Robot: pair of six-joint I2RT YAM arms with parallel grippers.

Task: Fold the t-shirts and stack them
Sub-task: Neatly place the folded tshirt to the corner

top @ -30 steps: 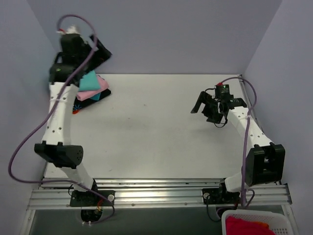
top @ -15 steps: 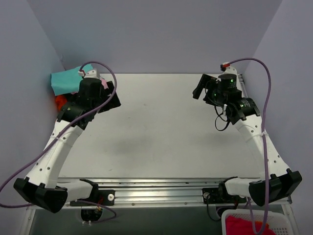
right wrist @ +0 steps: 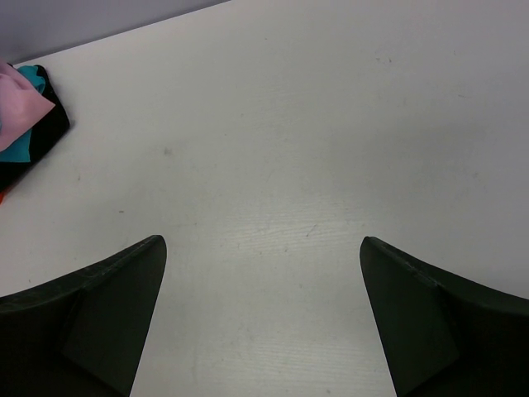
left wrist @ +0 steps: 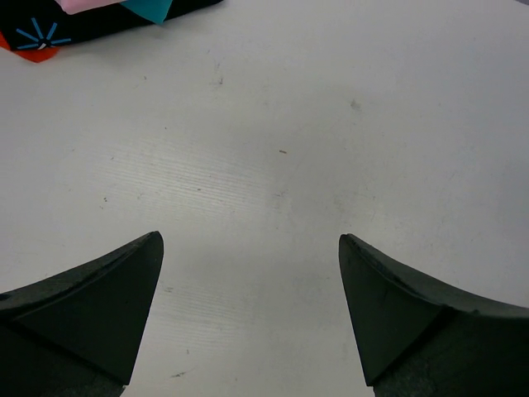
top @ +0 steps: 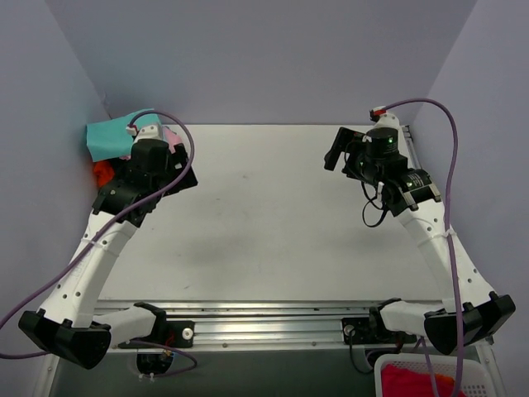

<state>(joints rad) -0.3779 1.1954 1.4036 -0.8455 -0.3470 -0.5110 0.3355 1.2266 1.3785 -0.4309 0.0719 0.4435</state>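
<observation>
The t-shirts lie in a stack at the table's far left corner: teal (top: 111,136) on top, a pink edge (top: 172,135), orange-red (top: 101,172) below. The left wrist view shows the stack's corner: black with light-blue print (left wrist: 37,37), teal (left wrist: 153,8), pink (left wrist: 83,4), orange-red (left wrist: 12,48). The right wrist view shows pink (right wrist: 16,103), teal (right wrist: 33,78) and black (right wrist: 45,132) at its left edge. My left gripper (top: 182,169) (left wrist: 250,240) is open and empty, just right of the stack. My right gripper (top: 339,155) (right wrist: 263,240) is open and empty, at the far right.
A white basket (top: 388,372) holding red cloth (top: 413,385) stands below the table's near right corner. Lilac walls close the table (top: 264,223) at the back and both sides. A metal rail (top: 264,318) runs along the near edge.
My left gripper came down from above the stack but is still high over the table. My right arm rose and turned. The teal shirt now shows uncovered on the stack.
</observation>
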